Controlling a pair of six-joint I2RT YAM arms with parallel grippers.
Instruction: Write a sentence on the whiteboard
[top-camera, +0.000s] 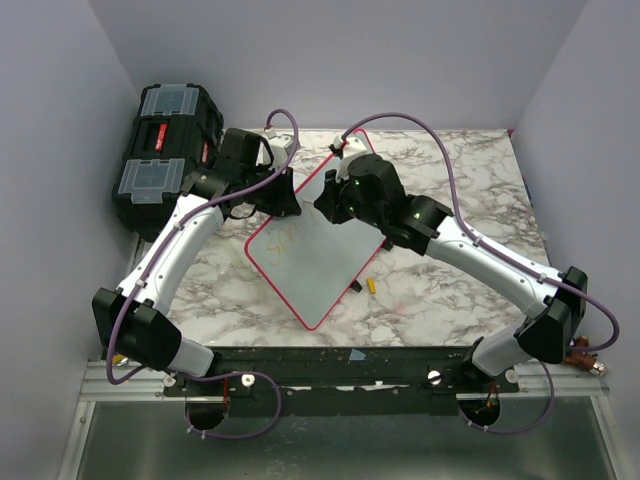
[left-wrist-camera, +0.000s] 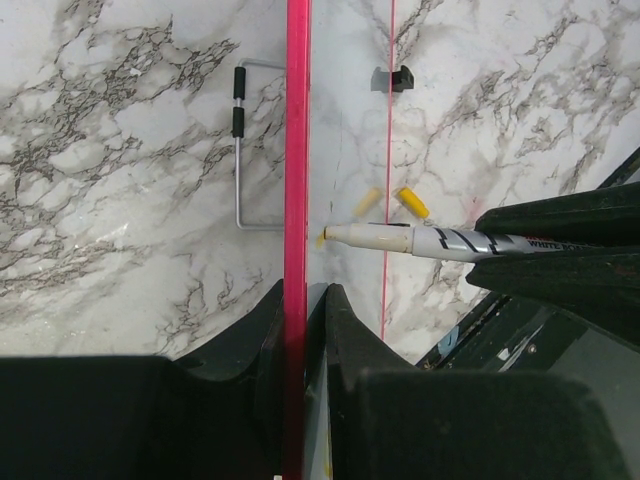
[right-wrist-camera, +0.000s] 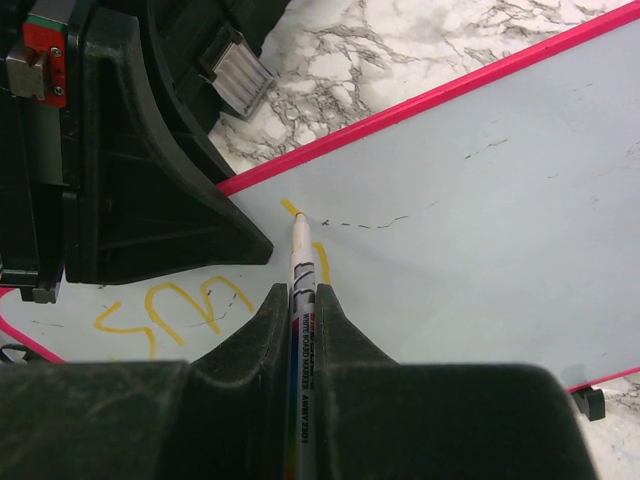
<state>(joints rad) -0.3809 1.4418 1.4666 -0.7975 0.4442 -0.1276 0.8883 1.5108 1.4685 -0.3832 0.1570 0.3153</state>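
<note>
- The worktop (top-camera: 455, 300) is marbled. A small yellow cap (top-camera: 371, 286) lies on it just beside the near-right edge of the whiteboard (top-camera: 312, 275).
- The whiteboard sits slantwise in the middle of the worktop, one corner towards the arm bases. From above, both wrists cover its far half.
- The sentence (right-wrist-camera: 170, 305) is only a few yellow-orange strokes near the left edge. In the right wrist view the left tool and the picture's lower border cut it off. From above it is too faint to read.
- The right tool (right-wrist-camera: 300, 300) is closed on a marker (right-wrist-camera: 303, 265), whose yellow tip touches the white surface. Its fingers hide only part of the barrel.
- The left tool (left-wrist-camera: 298, 300) is clamped on the board's pink frame, seen edge-on in its own view.
- In the left wrist view a bent wire piece (left-wrist-camera: 240, 160) with two black sleeves lies on the marble beside the frame. A black clip (left-wrist-camera: 390, 78) sits further off.
- A black toolbox (top-camera: 165, 150) stands at the far left, partly behind the left arm.
</note>
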